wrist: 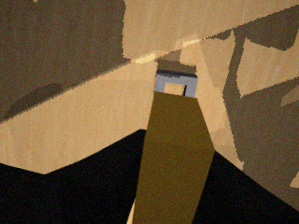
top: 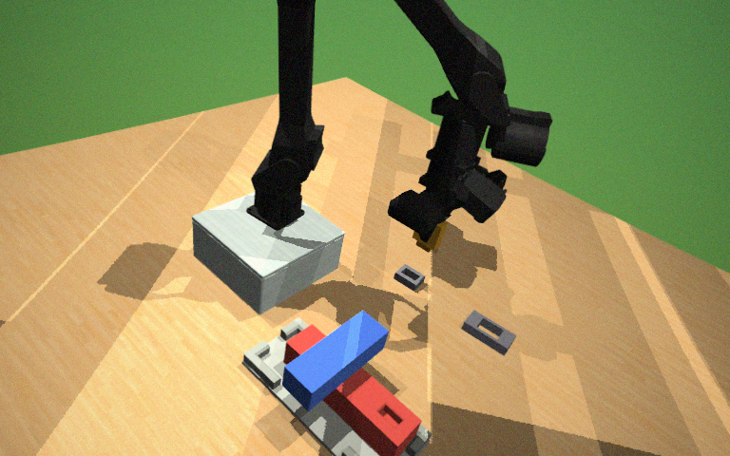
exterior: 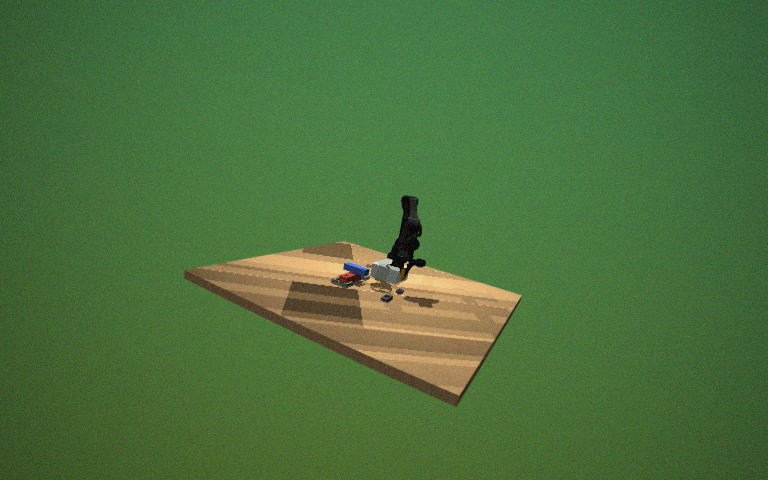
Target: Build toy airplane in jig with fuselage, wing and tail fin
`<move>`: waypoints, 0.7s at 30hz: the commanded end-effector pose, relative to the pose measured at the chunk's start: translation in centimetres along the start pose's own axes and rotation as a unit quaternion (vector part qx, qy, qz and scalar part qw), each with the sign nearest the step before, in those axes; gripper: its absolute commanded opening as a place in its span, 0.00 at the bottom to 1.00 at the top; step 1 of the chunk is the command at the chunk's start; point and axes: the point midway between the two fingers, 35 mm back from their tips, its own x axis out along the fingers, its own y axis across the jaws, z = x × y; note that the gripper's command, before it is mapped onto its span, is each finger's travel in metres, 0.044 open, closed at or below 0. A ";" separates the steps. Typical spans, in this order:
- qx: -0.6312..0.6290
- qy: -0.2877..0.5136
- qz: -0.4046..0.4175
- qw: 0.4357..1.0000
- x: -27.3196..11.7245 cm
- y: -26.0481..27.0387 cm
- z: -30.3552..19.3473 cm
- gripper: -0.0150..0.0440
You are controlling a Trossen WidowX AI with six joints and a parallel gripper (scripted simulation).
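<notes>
My gripper [top: 429, 231] [wrist: 167, 144] is shut on the yellow tail fin [top: 431, 242] [exterior: 403, 273] [wrist: 175, 131]. The fin hangs above the table, clear of the small grey holder [top: 414, 283] [exterior: 399, 291] [wrist: 192, 87]; its tab cannot be made out. The red fuselage [top: 371, 396] [exterior: 347, 278] lies lengthwise in the pale grey cradle [top: 262, 368]. Its tail socket is open and empty at the near end. The blue wing [top: 336, 357] [exterior: 355, 269] lies across the top of the fuselage. The wing's tab and socket are hidden beneath it.
A larger grey holder [top: 504, 344] [exterior: 386, 298], empty, lies on the table to the right of the cradle in the top view. The arm's pale block base [top: 228, 269] [exterior: 385, 272] stands behind the cradle. Shadows fall across the wooden table.
</notes>
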 end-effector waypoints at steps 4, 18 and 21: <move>-0.007 0.000 -0.001 1.000 -2.4 0.0 0.0 0.25; -0.014 0.002 -0.004 1.000 -6.0 -0.3 -0.7 0.25; -0.014 0.002 -0.004 1.000 -6.0 -0.5 -0.3 0.25</move>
